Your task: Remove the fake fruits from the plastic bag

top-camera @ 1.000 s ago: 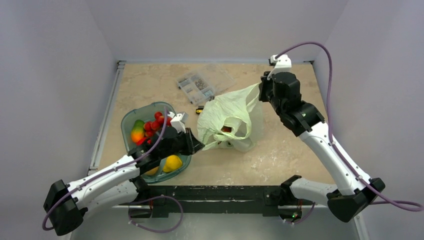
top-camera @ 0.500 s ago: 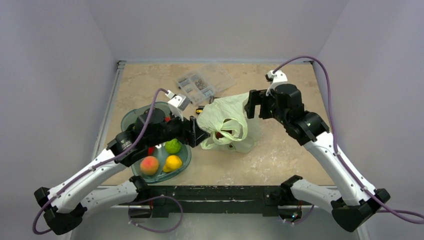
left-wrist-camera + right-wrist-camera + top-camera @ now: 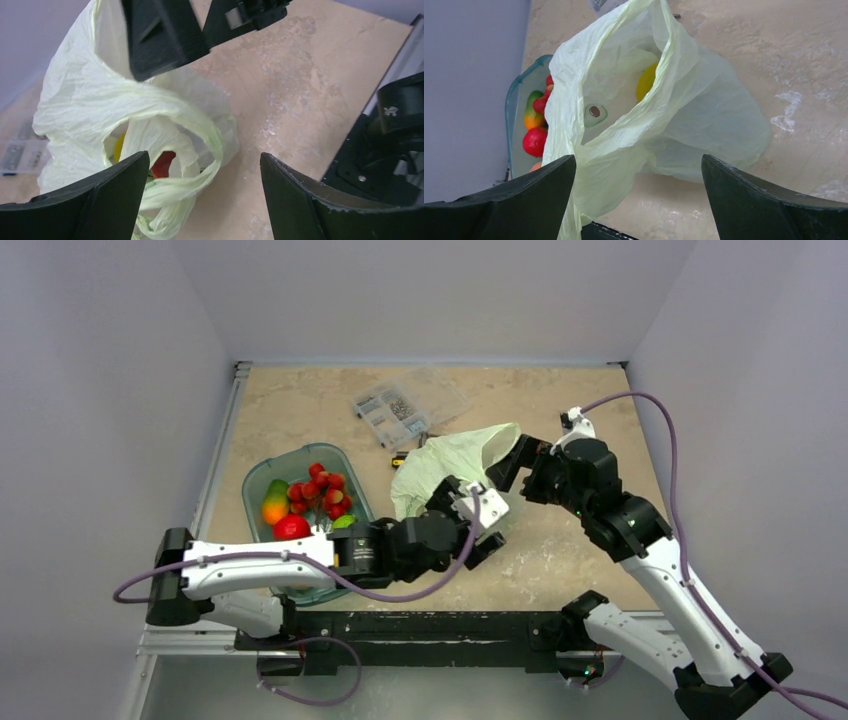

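Note:
The pale green plastic bag [image 3: 440,462] lies slumped mid-table, its mouth toward the right. In the left wrist view the bag [image 3: 100,100] shows a red fake fruit [image 3: 162,164] and a yellow piece [image 3: 118,147] inside. From the right wrist the bag [image 3: 674,125] shows a yellow fruit [image 3: 645,81] and a pale slice with a brown pit [image 3: 595,114]. My left gripper [image 3: 470,523] [image 3: 203,157] is open just near-right of the bag's handles, holding nothing. My right gripper [image 3: 512,472] [image 3: 639,159] hangs open at the bag's right edge, the plastic loose beside its left finger.
A teal oval tray [image 3: 258,490] left of the bag holds strawberries [image 3: 322,488], a red fruit [image 3: 291,528] and other pieces. A clear parts box [image 3: 410,405] sits at the back. The right gripper's fingers [image 3: 165,35] loom above the bag in the left wrist view.
My right gripper let go of the bag's handle, opened and dropped nearer; the bag slumped. My left arm swung from the tray side to the bag's near-right and opened.

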Tool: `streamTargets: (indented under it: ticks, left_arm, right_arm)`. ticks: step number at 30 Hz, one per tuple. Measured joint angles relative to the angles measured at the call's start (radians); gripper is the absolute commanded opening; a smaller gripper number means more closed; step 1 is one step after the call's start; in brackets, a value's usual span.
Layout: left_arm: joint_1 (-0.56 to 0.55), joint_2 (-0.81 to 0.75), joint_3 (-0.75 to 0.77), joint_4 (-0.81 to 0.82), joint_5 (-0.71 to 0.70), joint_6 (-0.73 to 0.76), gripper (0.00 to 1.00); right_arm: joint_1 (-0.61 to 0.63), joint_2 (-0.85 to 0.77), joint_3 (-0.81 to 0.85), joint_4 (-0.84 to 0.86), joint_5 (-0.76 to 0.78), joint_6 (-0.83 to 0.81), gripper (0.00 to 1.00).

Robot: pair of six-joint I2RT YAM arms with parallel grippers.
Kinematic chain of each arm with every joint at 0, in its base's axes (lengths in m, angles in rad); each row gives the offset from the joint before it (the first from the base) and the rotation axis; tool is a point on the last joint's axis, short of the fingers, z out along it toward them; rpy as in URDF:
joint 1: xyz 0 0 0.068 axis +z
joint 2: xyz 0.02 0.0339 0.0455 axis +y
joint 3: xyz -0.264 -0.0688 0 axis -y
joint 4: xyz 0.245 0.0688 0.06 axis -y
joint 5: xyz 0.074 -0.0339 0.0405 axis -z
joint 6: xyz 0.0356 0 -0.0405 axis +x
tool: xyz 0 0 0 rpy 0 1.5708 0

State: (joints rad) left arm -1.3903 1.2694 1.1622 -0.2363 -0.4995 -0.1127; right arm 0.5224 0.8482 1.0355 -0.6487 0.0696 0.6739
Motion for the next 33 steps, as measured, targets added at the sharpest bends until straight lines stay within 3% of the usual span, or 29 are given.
streamTargets:
  ticks: [4,8,10,17,21,26,29,33]
  left_arm:
    - [-0.059,0.129,0.045,0.061,-0.163,0.125,0.75]
    - [-0.071,0.218,0.105,0.074,-0.300,0.164,0.36]
    - [-0.070,0.237,0.121,0.071,-0.362,0.166,0.24]
    - [-0.068,0.186,0.109,0.043,-0.446,0.146,0.12]
    - [-0.046,0.049,0.050,0.004,-0.372,0.046,0.00]
    - [0.038,-0.121,-0.031,-0.012,-0.257,-0.099,0.00]
    - [0.091,-0.161,-0.066,-0.011,-0.184,-0.175,0.00]
    - [0.137,-0.143,-0.080,-0.040,-0.143,-0.256,0.00]
  right_arm:
    - [0.000,0.002,-0.041,0.036,-0.036,0.071,0.99]
    - [0.000,-0.034,-0.061,0.035,-0.026,0.113,0.99]
    - [0.000,-0.058,-0.062,0.035,-0.003,0.124,0.99]
    - [-0.001,-0.118,-0.079,0.053,-0.011,0.150,0.99]
    - [-0.001,-0.087,-0.079,0.088,-0.065,0.158,0.99]
    - [-0.001,0.024,-0.082,0.155,-0.165,0.150,0.98]
    - [0.010,0.132,-0.093,0.222,-0.225,0.149,0.85]
    - [0.082,0.236,-0.132,0.243,-0.217,0.149,0.47]
